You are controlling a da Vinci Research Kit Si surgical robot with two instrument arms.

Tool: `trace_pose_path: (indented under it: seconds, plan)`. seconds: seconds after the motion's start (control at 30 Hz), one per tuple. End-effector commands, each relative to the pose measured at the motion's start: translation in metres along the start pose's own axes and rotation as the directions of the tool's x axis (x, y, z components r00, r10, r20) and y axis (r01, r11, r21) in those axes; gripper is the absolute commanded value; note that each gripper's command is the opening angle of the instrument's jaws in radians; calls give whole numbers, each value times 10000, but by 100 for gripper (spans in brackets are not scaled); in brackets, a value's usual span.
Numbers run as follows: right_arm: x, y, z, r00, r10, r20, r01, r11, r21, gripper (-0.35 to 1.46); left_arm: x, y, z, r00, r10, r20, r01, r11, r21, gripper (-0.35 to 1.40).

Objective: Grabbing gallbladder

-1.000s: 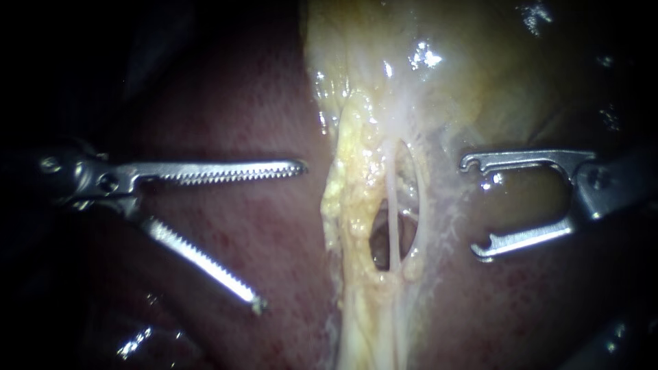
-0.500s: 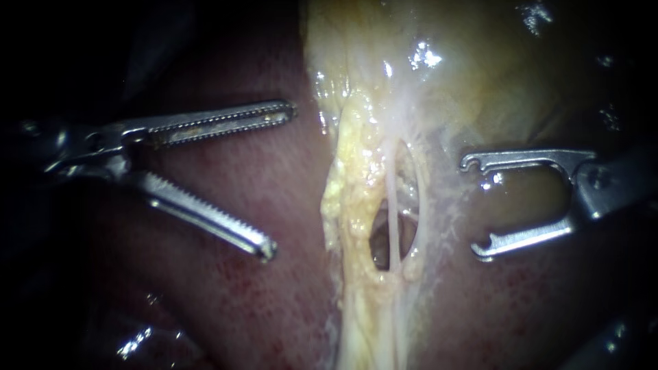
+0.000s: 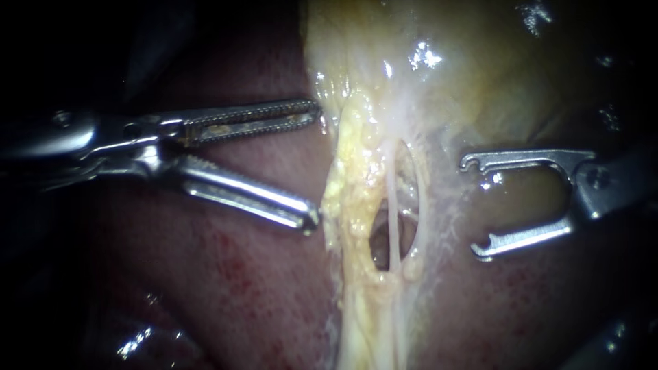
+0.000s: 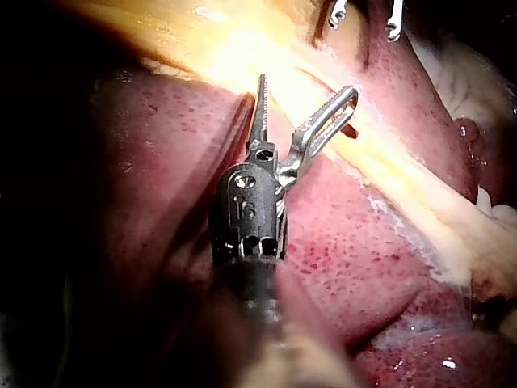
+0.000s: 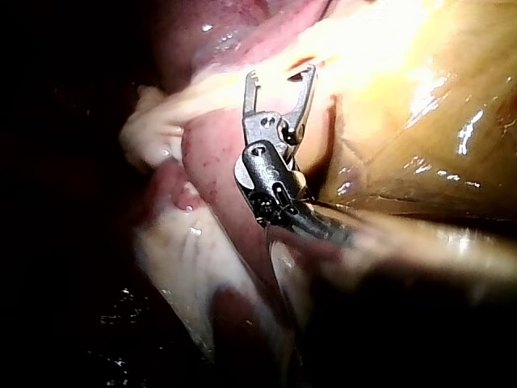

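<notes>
Dark red liver (image 3: 233, 288) filled the background, crossed by a yellow fatty strip (image 3: 349, 171) that widened into the gallbladder (image 3: 493, 75). The left instrument (image 3: 314, 164) had its jaws spread and empty, both tips at the strip's near edge; whether they touched it could not be told. The strip's long axis ran across the jaws' reach, so tissue lay straight ahead. Beyond the strip, the right instrument (image 3: 474, 205) hung gaping, holding nothing. Thin tubes (image 3: 392, 205) sat in the strip's window, just past that edge. Bare liver behind the left instrument gave free room.
</notes>
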Motion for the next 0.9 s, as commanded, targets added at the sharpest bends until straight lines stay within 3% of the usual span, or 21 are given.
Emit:
trace_pose_path:
  seconds: [0.03,0.2,0.47,0.6,0.8,0.9]
  plan:
    - [0,0,0,10000,-5,-5,5,10000,12,60,1,1,3,10000,-53,-26,53,10000,-5,67]
    - [0,0,-1,10000,-6,-5,6,10000,15,60,8,9,15,9998,-138,-119,138,9999,-49,64]
    - [0,0,-2,10000,-8,-6,8,10000,18,60,24,19,18,9987,-415,-303,412,9991,-115,62]
    - [0,-1,-2,10000,-8,-6,8,10000,19,60,30,19,20,9978,-562,-363,556,9983,-150,52]
    - [-1,-1,-2,10000,-10,-7,10,10000,22,60,31,20,24,9913,-1262,-388,1253,9918,-230,24]
    - [-1,-1,-3,10000,-70,-8,70,10000,26,59,31,21,25,9897,-1380,-374,1371,9902,-276,7]
